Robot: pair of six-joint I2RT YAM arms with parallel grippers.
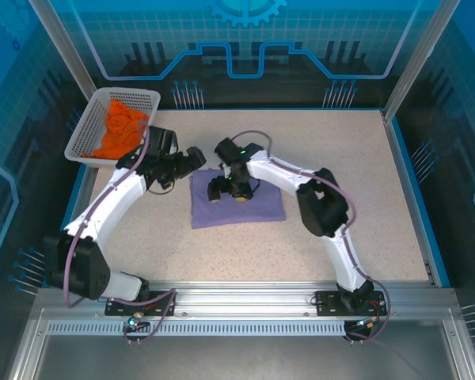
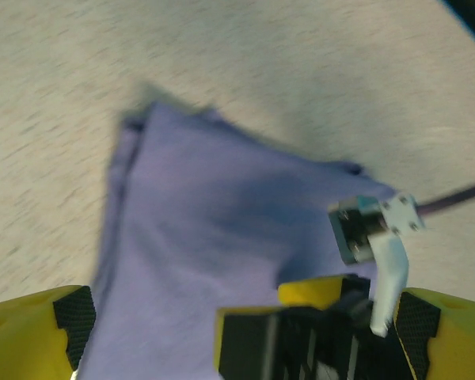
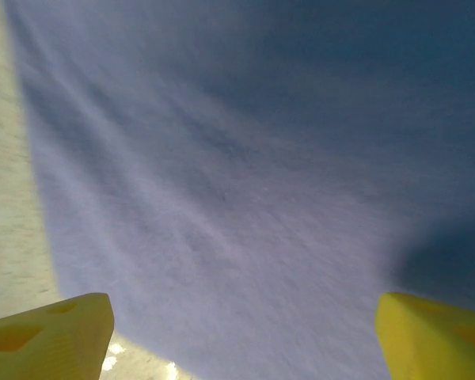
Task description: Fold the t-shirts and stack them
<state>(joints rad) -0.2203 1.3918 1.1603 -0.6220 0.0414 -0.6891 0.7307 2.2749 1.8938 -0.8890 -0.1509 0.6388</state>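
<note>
So the lavender t-shirt (image 1: 253,207) is being laid flat in the middle of the table (image 1: 380,174), folded down into a rough rectangle. Its long axis is being run left to right, with the right end being tipped a bit toward the near side; which end is the collar can't be told. The orange t-shirt (image 1: 120,131) is being held all crumpled up in the white mesh basket (image 1: 83,134) at the far left corner, well apart from the lavender one. The right gripper (image 3: 245,332) is being hovered low over the far left part of the lavender cloth, fingers being spread wide with nothing pinched. The left gripper (image 1: 193,160) is being held just beside the shirt's far left corner, fingers (image 2: 32,332) likewise being splayed apart and empty. The tabletop is speckled beige and is being edged in blue, with an aluminium rail (image 1: 245,297) along the near side. It's being boxed in by blue see-through panels (image 1: 245,47) printed with circuit-style line art.
</note>
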